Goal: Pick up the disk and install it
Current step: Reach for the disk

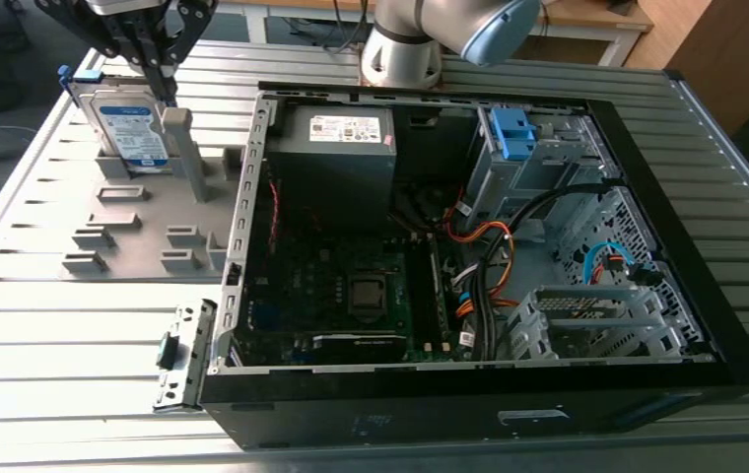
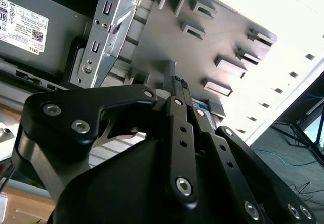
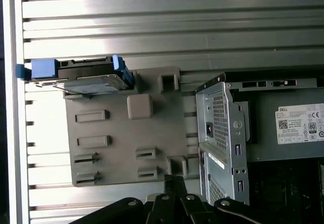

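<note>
Hovers over the grey holder (image 1: pixel 138 222) with the claw (image 1: pixel 162 84) pressed together, nothing pinched between the tips. Hangs just beside the top edge of the disk (image 1: pixel 127 123), above a tall post next to it; touching or not, cannot tell.

Finds the disk standing on its long edge in a slot of that holder, on the tabletop (image 1: pixel 72 325), to the exterior view's left of the open computer case (image 1: pixel 690 197). By the look of it, propped upright to offer the narrow top edge and both flat faces to a grip from above. Not yet lifted, not yet installed.

Inside the case, a metal drive cage (image 1: pixel 539 163) topped by a blue bracket (image 1: pixel 512 133), facing the open side, probably for easy entry.
</note>
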`<state>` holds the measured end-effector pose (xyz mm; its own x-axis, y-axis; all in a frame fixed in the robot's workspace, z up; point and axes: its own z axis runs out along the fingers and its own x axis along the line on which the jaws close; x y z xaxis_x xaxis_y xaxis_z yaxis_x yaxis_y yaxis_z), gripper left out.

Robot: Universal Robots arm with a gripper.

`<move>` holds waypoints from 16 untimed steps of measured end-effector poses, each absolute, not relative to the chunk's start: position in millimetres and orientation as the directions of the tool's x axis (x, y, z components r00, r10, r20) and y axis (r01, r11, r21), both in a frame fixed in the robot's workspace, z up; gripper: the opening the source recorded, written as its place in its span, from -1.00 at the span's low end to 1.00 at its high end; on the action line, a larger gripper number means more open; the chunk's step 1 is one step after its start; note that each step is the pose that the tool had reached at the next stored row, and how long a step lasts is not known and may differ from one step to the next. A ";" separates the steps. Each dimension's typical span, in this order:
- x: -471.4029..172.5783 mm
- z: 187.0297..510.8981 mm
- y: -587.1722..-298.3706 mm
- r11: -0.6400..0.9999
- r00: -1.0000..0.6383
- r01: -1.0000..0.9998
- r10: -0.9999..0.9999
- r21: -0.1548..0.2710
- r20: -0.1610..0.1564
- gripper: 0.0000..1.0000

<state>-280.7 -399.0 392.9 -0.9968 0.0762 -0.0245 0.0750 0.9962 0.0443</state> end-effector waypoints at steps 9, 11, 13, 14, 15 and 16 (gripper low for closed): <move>-286.3 392.8 -398.9 0.996 -0.997 0.075 0.076 0.044 -0.024 -0.79; -287.4 392.8 -398.9 0.996 -0.997 0.075 0.076 0.044 -0.025 -0.79; -288.6 392.8 -398.9 0.996 -0.997 0.075 0.076 0.044 -0.024 -0.79; -289.3 392.8 -398.9 0.996 -0.997 0.075 0.076 0.044 -0.024 -0.79; -290.0 392.8 -399.0 0.996 -0.997 0.075 0.076 0.044 -0.024 -0.79; -290.8 392.8 -398.9 0.996 -0.997 0.075 0.076 0.044 -0.024 -0.79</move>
<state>-290.8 -398.9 392.8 -0.9968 0.0762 -0.0245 0.0751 0.9962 0.0444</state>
